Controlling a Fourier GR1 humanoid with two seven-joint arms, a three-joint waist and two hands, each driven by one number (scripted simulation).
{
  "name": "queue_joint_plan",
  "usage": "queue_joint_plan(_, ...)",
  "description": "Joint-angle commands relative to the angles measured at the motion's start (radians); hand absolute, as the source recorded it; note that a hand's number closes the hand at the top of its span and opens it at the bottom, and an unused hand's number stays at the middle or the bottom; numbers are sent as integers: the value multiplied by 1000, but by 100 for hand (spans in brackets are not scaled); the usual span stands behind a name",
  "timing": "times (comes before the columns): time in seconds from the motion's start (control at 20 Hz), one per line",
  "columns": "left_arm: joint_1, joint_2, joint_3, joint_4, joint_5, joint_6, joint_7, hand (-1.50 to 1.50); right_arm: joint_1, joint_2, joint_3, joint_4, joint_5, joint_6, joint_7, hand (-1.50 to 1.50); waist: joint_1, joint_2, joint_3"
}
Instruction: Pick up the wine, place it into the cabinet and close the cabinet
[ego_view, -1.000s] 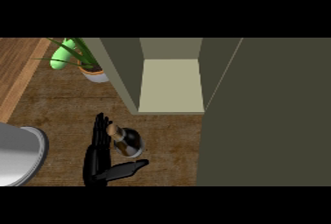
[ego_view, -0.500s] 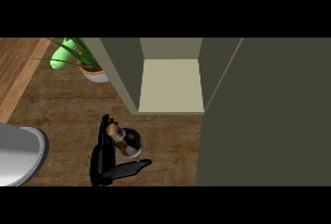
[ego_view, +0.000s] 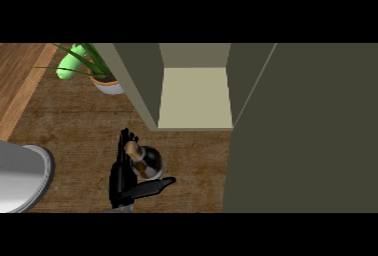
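Left hand (ego_view: 124, 176) w/ straight fingers beside the wine (ego_view: 143, 161) and thumb underneath, not curled on it as I read it; bottle stands on counter (ego_view: 74, 130) touching hand's right, open cabinet (ego_view: 193, 97) just beyond, up-right.

We see the wine bottle (ego_view: 145, 161) on the bench (ego_view: 74, 125) before the open cabinet (ego_view: 193, 95), a potted plant (ego_view: 92, 70) behind-left of it.

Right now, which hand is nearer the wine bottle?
Left. The left hand is against the wine bottle, fingers along its left side and thumb below it. The right hand is not in view.
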Motion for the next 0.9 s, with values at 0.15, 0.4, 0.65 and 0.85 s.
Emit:
queue_joint_plan(0.15, -47, -2, -45, 75, 56, -101, -56, 150, -11, -22, -64, -119, -120, -1, 87, -150, -1, 0, 0)
queue_joint_plan(0.4, -82, 13, -26, 170, -22, -130, -91, 150, 47, -34, -115, -114, -164, 44, 40, -150, -1, 1, 1)
queue_joint_plan(0.65, -51, 11, -96, 131, -162, 23, -152, 150, 36, 27, 20, -108, -6, -3, 45, -150, 3, -2, 0)
queue_joint_plan(0.85, -57, 142, -14, 42, -84, -140, -78, 150, -55, -10, -85, -56, -97, 6, 58, -150, 10, -1, 1)
